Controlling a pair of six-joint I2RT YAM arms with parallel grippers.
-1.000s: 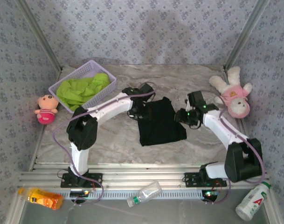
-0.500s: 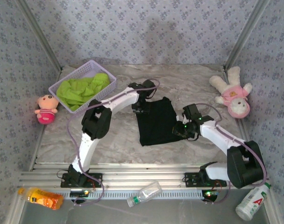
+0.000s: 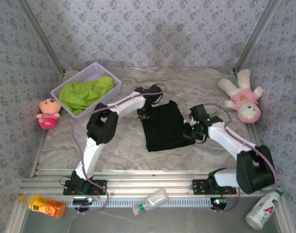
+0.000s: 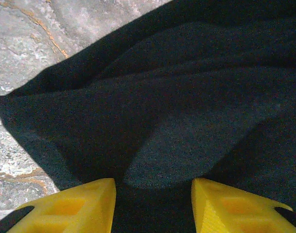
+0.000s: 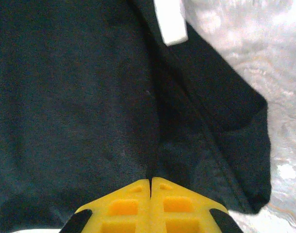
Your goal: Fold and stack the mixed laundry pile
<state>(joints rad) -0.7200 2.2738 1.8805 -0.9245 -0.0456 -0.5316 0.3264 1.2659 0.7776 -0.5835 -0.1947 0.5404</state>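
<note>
Basket (image 3: 74, 77): lime-green T-shirt (image 3: 84, 93) inside | left jaws: apart over black T-shirt (image 3: 165, 127) | right jaws: pinching it

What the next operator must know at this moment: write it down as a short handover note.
Left gripper: open, fingers straddling a raised fold at the far-left corner of the black T-shirt.
Right gripper: shut, apparently pinching the shirt's right edge.
The shirt lies mid-table, folded to a rough rectangle. Lime-green T-shirt lies crumpled in the lavender basket, far left.
Done: black shirt partly folded.
Left: finish that fold, take out and fold the green one, stack both.
</note>
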